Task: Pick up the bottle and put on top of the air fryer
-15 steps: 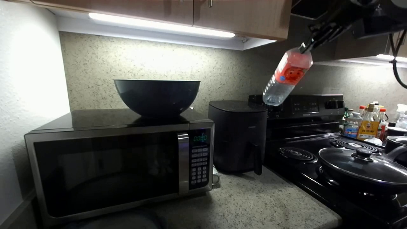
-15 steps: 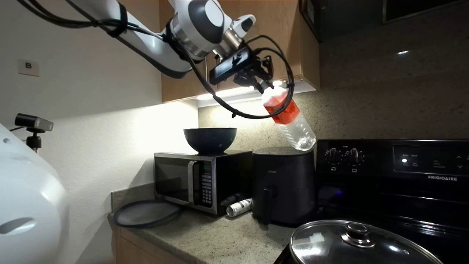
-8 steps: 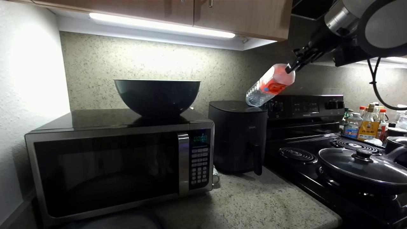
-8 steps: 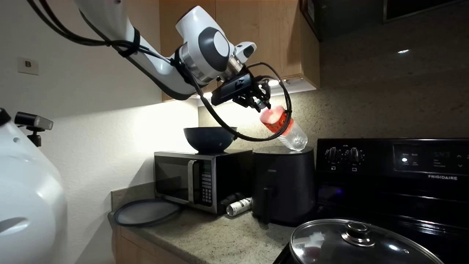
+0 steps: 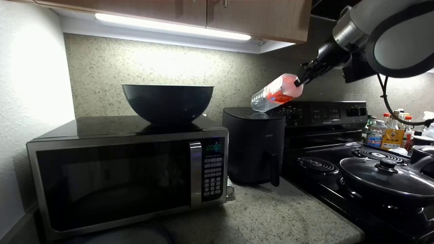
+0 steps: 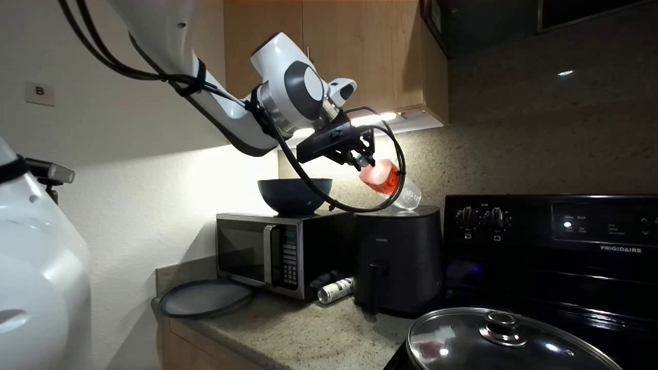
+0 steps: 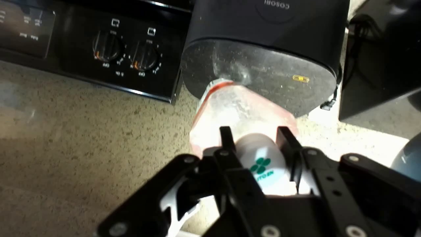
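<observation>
Both bottle point(image 5: 276, 93) and end effector point(image 7: 255, 134) stand further left than half a second ago in both exterior views, and the capped end is lower, so the bottle lies flatter. It slants over the air fryer point(image 5: 254, 149), base lowest; whether that base touches the top I cannot tell. In the wrist view the fingers point(image 7: 227, 140) are drawn in to roughly the cap's width, one on each side of the white cap point(image 7: 260, 161), and hold the bottle there.

Thin clear plastic with no liquid that I can make out suggests a light load, hard to break. Its walls would probably dent under a squeeze, whereas cap and neck should be stiff, so the neck seems a sound hold. The cap is round and looks smooth, though: the bottle may pivot or slip if its base is pushed sideways. Before release it probably needs turning nearer upright and setting flat; so light a thing could otherwise roll off right towards the stove point(image 6: 550, 262), or off the near side to the worktop point(image 5: 291, 210).
</observation>
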`<state>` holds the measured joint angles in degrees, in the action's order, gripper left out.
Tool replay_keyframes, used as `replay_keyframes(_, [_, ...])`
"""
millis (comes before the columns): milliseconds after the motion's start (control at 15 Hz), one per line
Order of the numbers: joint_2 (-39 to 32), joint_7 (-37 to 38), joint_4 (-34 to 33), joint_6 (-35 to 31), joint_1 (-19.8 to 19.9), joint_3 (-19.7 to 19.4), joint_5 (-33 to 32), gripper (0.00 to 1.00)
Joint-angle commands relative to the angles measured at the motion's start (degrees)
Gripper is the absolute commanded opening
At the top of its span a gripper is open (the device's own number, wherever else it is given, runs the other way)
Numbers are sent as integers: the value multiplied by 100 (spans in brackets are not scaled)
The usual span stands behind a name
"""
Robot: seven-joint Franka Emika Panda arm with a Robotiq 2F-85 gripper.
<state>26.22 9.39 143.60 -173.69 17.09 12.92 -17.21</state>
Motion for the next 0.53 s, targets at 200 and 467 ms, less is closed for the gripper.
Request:
replay_keyframes(200, [-1374, -574, -536, 1230, -629, -953, 612, 12])
replay_keyframes(467, [-1922, -577, -1261, 2101, -609, -1207, 124, 13])
